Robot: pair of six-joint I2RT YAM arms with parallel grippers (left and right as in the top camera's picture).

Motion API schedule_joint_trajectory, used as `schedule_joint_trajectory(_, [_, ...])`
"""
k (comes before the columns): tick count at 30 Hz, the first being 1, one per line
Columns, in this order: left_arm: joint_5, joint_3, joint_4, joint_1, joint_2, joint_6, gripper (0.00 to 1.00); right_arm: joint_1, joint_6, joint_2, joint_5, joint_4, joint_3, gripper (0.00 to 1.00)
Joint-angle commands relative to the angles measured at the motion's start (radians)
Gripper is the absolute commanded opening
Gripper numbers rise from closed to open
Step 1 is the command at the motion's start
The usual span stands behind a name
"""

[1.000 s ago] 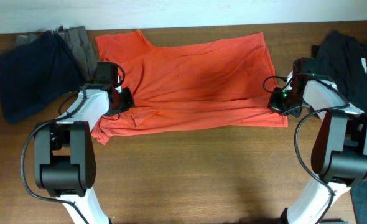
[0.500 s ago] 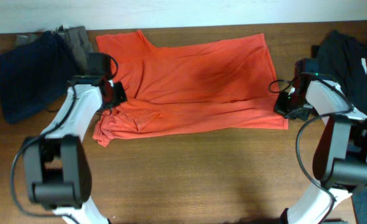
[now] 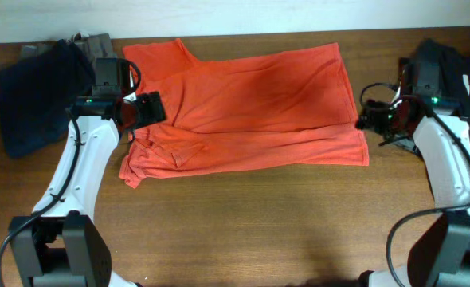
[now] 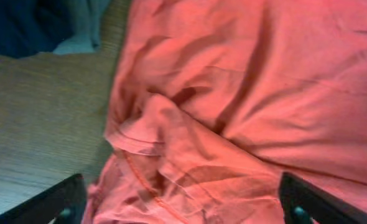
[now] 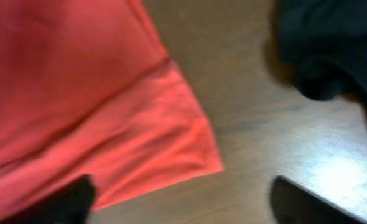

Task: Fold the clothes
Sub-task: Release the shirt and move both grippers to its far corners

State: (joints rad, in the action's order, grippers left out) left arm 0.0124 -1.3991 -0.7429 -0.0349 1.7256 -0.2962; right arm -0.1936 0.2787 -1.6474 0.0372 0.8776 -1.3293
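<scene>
Left pincer [image 3: 146, 108] and right pincer [image 3: 369, 118] have just released and risen, jaws wide, leaving the orange T-shirt [image 3: 251, 104] beneath them, its near-edge fold apparently laid.

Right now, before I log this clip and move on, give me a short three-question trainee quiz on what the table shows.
1. True or false: the left fingers and the right fingers are clamped on the orange T-shirt.
2. Which garment lies beside the right arm? A) navy B) black C) grey
3. Fill in: the navy garment lies beside the ____ arm.
Key: 1 false, both pairs stand open; 2 B, the black garment; 3 left.
</scene>
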Motion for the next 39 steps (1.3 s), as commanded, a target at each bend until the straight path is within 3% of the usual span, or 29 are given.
schedule_joint_trajectory(1, [-0.072,-0.018,0.026,0.004,-0.026,0.021,0.99,-0.003,-0.048,0.02,0.177,-0.057,0.003,0.99])
schedule_joint_trajectory(4, [-0.08,-0.131,0.047,0.004,-0.023,0.081,0.99,-0.002,-0.062,0.017,0.269,-0.144,-0.055,0.99])
schedule_joint_trajectory(7, [-0.08,-0.252,0.045,0.005,0.005,0.106,0.99,-0.002,-0.086,-0.011,0.27,-0.104,-0.192,0.99])
schedule_joint_trajectory(13, [-0.08,-0.752,-0.117,0.019,0.338,0.135,0.99,0.002,-0.117,-0.274,0.266,0.087,-0.718,0.99])
schedule_joint_trajectory(17, [-0.08,-0.92,-0.155,0.052,0.522,0.134,0.99,0.013,-0.117,-0.404,0.266,0.074,-0.806,0.99])
schedule_joint_trajectory(23, [-0.08,-0.956,-0.063,0.118,0.692,0.121,0.99,0.026,-0.117,-0.57,0.266,0.008,-0.806,0.99])
schedule_joint_trajectory(27, [-0.104,-0.956,0.045,0.152,0.765,-0.006,0.99,0.03,-0.117,-0.648,0.266,-0.069,-0.806,0.99])
schedule_joint_trajectory(34, [-0.287,-0.956,0.193,0.165,0.908,-0.059,0.99,0.037,-0.118,-0.701,0.262,-0.127,-0.805,0.99])
schedule_joint_trajectory(39, [-0.283,-0.956,0.203,0.159,0.955,-0.079,0.99,0.037,-0.132,-0.701,0.263,-0.108,-0.805,0.99])
